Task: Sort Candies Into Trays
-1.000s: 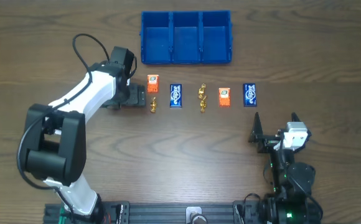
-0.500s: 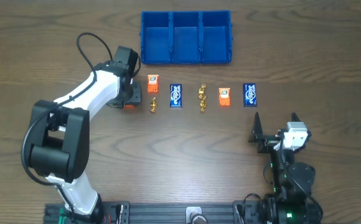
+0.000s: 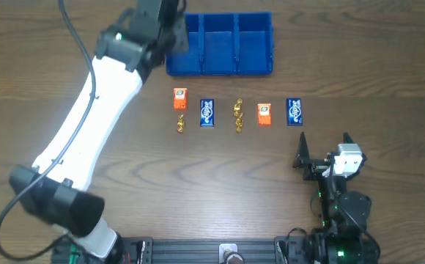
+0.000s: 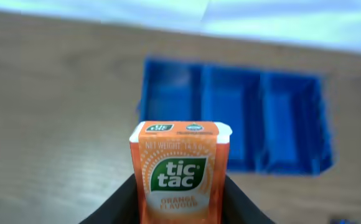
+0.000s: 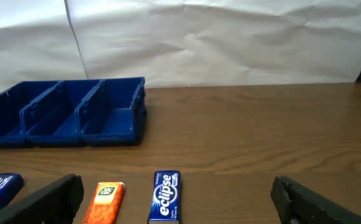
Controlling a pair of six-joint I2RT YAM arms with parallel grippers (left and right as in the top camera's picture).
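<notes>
My left gripper [image 3: 173,31] is lifted high by the left end of the blue three-compartment tray [image 3: 220,66] and is shut on an orange candy box [image 4: 179,171]. In the left wrist view the tray [image 4: 280,124] lies below and beyond the box. On the table a row holds an orange box [image 3: 179,98], a gold candy [image 3: 181,124], a blue pack [image 3: 207,112], two gold candies [image 3: 238,116], another orange box [image 3: 264,114] and a blue pack [image 3: 294,111]. My right gripper [image 3: 323,147] stands open near its base, short of the row.
A white backdrop stands behind the tray [image 5: 68,115] in the right wrist view. Bare wooden table [image 3: 212,191] stretches between the candy row and the arm bases, and to the right of the tray.
The left arm has risen from the table at the row's left end, carrying an orange box up toward the tray's left side. The right arm has stayed still.
</notes>
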